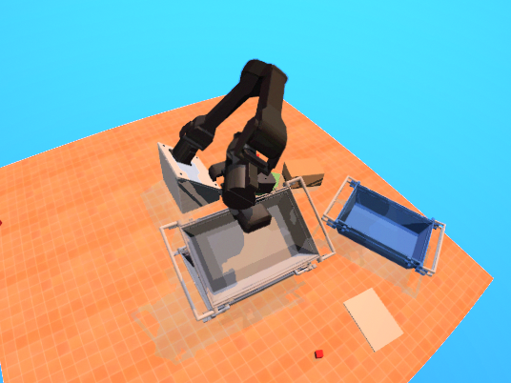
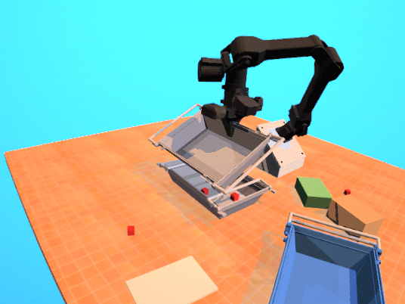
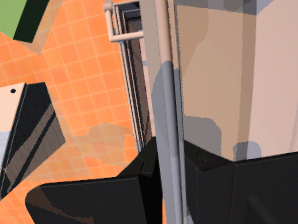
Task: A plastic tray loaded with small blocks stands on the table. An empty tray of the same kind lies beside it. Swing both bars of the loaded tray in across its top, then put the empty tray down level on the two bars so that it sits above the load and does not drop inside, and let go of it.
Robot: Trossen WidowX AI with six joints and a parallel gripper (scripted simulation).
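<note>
Above the grey loaded plastic tray [image 2: 242, 200], your end effector [image 2: 229, 130] pinched the tilted grey empty tray's [image 2: 211, 151] far wall.

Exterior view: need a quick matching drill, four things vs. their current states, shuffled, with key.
Things:
1. empty grey plastic tray
2. loaded grey plastic tray
3. blue plastic tray
4. green block

States:
A. on the table beside a brown block
B. standing apart, nearest the camera
C. tilted in the air, wall clamped in the gripper
D. on the table, red cubes inside

Pairs: 1-C, 2-D, 3-B, 4-A
</note>
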